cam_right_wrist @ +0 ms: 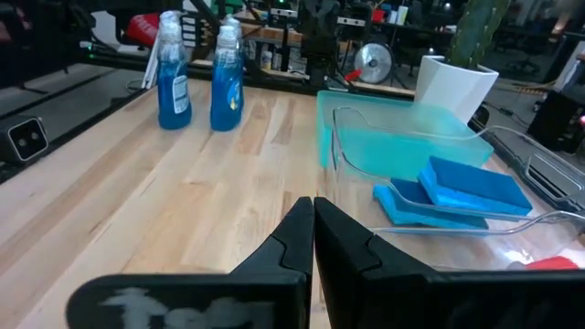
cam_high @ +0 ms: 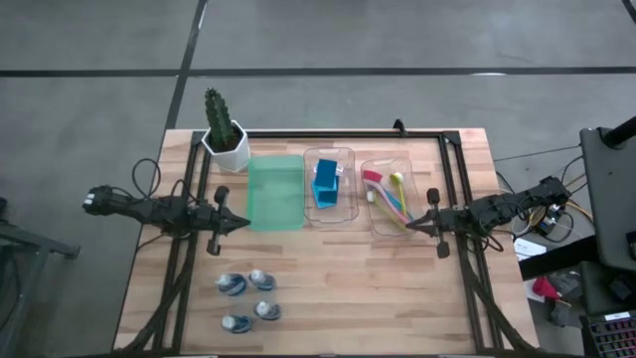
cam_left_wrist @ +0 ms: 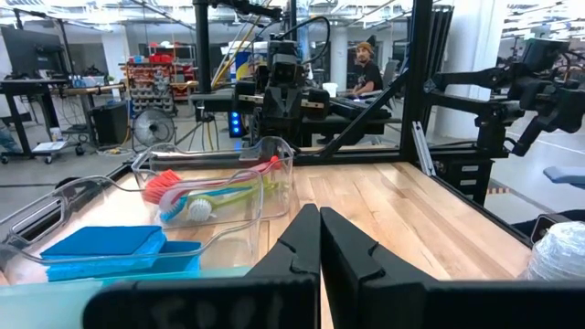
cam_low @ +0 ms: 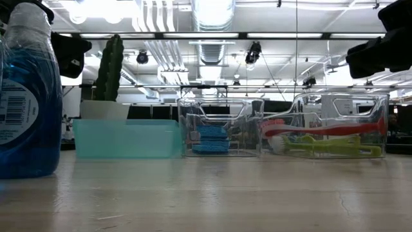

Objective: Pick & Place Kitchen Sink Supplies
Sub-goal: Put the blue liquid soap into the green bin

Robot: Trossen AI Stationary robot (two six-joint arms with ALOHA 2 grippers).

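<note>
Wooden table (cam_high: 378, 288), potted cactus (cam_high: 225, 134), green tray (cam_high: 274, 192), two clear trays (cam_high: 330, 185), four bottles (cam_high: 248, 300)

The worktop (cam_high: 348, 278) is pale wood planks, smooth with a soft sheen. Two trays (cam_high: 331, 184) are clear glossy plastic; a third tray (cam_high: 275, 193) is frosted green plastic. The bottles (cam_right_wrist: 174, 82) are shiny translucent blue plastic. The sponges (cam_right_wrist: 471, 187) look matt and foamy. Each end effector (cam_left_wrist: 318, 251) is matt black plastic.

No legible text; bottle (cam_low: 26, 96) label print too small.
</note>
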